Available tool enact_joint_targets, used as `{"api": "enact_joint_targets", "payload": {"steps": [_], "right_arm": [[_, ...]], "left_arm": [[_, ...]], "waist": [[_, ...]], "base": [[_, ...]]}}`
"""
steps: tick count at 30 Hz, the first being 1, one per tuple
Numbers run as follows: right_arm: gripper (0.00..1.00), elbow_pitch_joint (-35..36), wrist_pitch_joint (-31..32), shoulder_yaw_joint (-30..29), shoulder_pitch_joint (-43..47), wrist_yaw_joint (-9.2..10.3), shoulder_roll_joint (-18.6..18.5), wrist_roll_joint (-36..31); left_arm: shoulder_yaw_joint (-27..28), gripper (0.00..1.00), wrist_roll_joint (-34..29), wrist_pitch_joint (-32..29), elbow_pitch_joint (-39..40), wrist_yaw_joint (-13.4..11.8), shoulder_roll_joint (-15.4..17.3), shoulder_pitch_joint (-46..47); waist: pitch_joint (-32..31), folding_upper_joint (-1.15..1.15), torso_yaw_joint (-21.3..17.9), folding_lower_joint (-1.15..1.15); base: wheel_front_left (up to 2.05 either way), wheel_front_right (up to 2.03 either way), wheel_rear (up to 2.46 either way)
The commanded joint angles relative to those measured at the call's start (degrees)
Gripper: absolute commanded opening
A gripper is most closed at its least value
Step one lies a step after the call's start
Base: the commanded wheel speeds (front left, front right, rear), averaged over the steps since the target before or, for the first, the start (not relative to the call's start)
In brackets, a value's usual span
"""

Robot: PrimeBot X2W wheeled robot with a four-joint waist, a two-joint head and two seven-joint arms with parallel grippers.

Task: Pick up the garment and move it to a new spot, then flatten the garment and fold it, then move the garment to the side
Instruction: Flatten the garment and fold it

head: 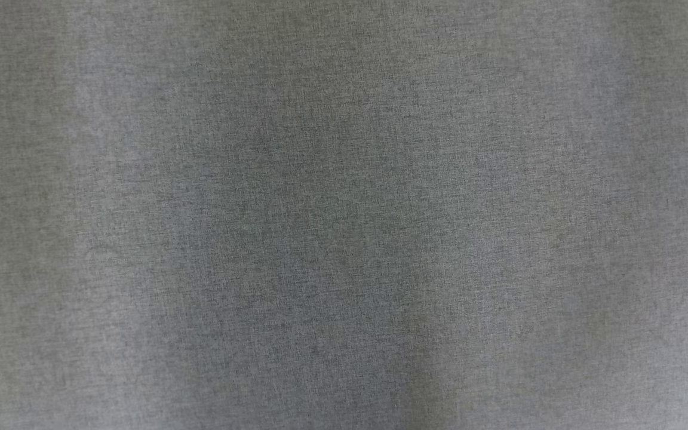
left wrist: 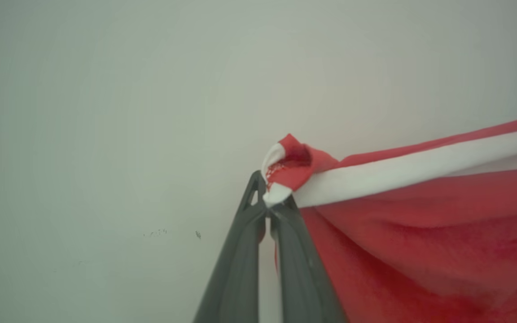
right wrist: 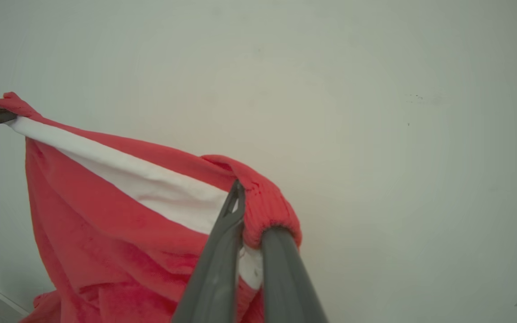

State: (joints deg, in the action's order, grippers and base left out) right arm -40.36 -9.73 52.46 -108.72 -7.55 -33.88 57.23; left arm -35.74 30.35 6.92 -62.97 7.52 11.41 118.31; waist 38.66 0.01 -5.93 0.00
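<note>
As the garment (left wrist: 420, 233) is clamped by left gripper (left wrist: 269, 205) and right gripper (right wrist: 253, 213), moving is judged underway; flat lowering is needed.

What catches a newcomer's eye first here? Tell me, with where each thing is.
The red-and-white garment hangs stretched between both grippers against a pale background. The left gripper is shut on a bunched corner, the right gripper on its ribbed red edge. In the head view, grey woven cloth spreads across the frame.

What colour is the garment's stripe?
White stripe on the red garment; right wrist view shows it best.
</note>
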Motion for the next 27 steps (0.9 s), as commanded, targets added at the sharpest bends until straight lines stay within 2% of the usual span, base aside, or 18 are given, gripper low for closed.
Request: {"api": "enact_joint_targets", "payload": {"steps": [1, 10, 15, 21, 27], "right_arm": [[0.00, -0.42, -0.69, 0.98, -1.09, 0.13, -0.37, 0.88], [0.00, -0.35, -3.12, 5.04, -0.62, 0.13, -0.83, 3.14], [0.00, 2.80, -4.61, 7.50, 4.14, 0.13, -2.12, 4.97], [0.00, 8.18, -5.47, 8.50, 15.37, 0.13, -3.39, 7.19], [0.00, 16.27, -5.51, 3.03, 31.97, 0.13, -4.78, 5.12]], "left_arm": [[-0.47, 0.00, 0.49, 0.79, -0.64, -0.14, 0.02, 1.21], [-1.63, 0.00, 2.50, 4.46, -1.55, -0.13, -1.13, -1.07], [-2.33, 0.00, 3.90, 7.44, 0.77, -0.12, -1.14, -7.91], [0.20, 0.00, 4.60, 8.27, 9.03, -0.61, 2.07, -21.65], [8.03, 0.00, 6.21, 8.23, 24.83, -5.08, 3.59, -44.21]], "waist": [[0.16, -0.01, -0.05, 0.00], [-0.18, -0.01, 0.42, 0.00], [-2.14, -0.01, 1.12, 0.00], [-5.65, -0.01, 0.87, 0.00], [-9.43, -0.01, 1.14, 0.00]], "base": [[0.00, 0.00, 0.00], [0.00, 0.00, 0.00], [0.00, 0.00, 0.00], [0.00, 0.00, 0.00], [0.00, 0.00, 0.00]]}}
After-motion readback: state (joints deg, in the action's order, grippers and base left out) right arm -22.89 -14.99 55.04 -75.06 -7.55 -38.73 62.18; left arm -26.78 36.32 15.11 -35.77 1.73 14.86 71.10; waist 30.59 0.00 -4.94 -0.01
